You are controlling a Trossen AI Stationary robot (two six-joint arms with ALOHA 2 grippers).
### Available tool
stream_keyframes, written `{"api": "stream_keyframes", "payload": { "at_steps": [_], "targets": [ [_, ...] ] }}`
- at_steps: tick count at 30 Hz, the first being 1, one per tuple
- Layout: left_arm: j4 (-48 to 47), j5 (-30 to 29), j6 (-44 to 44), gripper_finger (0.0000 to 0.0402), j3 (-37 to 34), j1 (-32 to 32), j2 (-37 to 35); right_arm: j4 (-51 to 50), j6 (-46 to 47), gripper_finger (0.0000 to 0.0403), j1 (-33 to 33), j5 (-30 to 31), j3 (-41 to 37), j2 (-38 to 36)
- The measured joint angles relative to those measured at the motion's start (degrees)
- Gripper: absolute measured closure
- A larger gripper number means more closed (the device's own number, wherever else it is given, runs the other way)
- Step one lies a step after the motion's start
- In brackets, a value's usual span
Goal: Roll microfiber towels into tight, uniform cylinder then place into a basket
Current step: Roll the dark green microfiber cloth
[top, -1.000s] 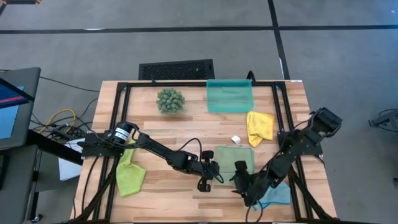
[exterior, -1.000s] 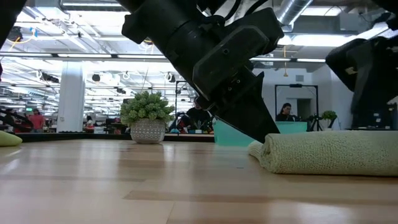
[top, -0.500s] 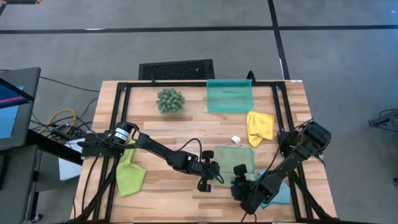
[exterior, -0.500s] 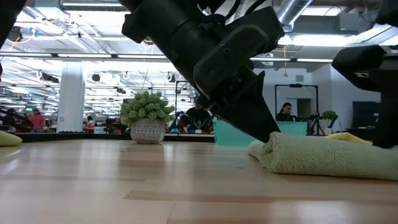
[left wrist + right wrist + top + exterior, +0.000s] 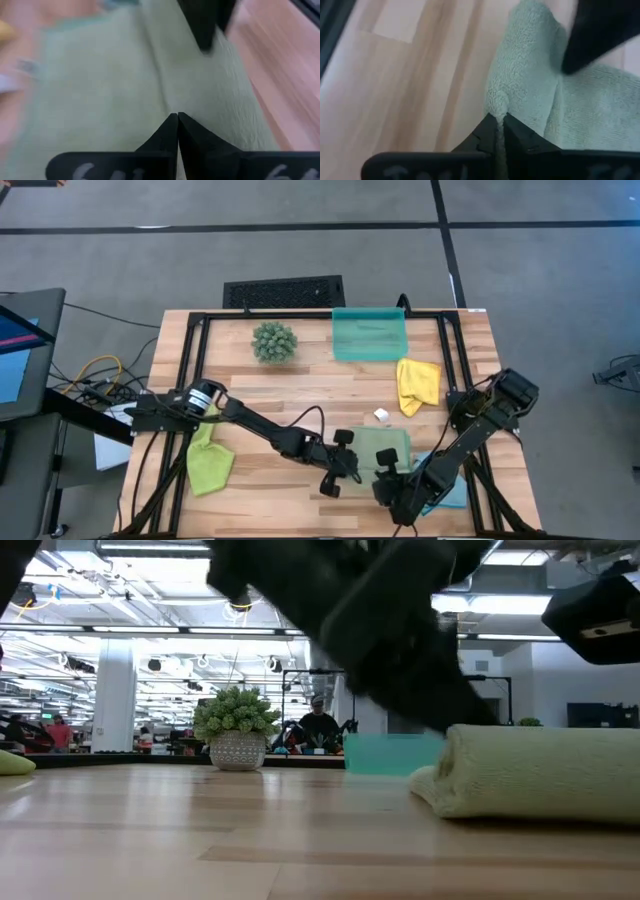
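The sage green towel lies near the table's front edge, its near part rolled into a thick roll. My left gripper is shut at the towel's left side, its tips on the cloth. My right gripper comes from the near right and is shut on the roll's near edge. The yellow towel, the lime green towel and the light blue towel lie loose on the table. The teal basket stands at the far edge. My left gripper rests its shut fingertips on the sage green towel at the crease where the roll meets the flat part. It slants down from the table's left. The towel lies on the table under it. My right gripper pinches a small bulge of cloth on the roll's outer side between its two fingertips. It slants down from the near right. One layer or several, I cannot tell. The roll lies on the table.
A spiky green plant ball stands at the far left of the basket, and a black grille lies beyond the table's far edge. A small white tag lies by the yellow towel. Bare wood shows between the plant ball and my left arm.
My right gripper has shut on the sage green towel's roll. My left gripper has rolled about its own line. The roll has shifted toward the near edge and stands thicker in the low view.
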Motion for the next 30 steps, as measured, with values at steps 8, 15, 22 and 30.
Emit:
{"api": "stream_keyframes", "payload": {
  "at_steps": [8,15,22,30],
  "targets": [
    [0.89,6.95,2.96,0.0400,0.09,-0.30,1.50,0.18,-0.76,0.0386,0.51,-2.38,-0.02,-0.30],
    [0.74,12.72,3.21,0.0400,0.05,-0.82,1.22,0.84,2.06,0.0370,0.74,-6.80,-0.06,-4.97],
    [-0.23,2.61,5.58,0.0400,-0.02,-2.42,-0.72,4.80,2.46,0.0383,-1.63,-11.36,-4.67,-6.52],
    [-0.39,-8.19,8.45,0.0400,0.05,-2.21,-0.43,6.52,4.75,0.0372,-3.11,-12.96,-7.41,-6.52]
  ]
}}
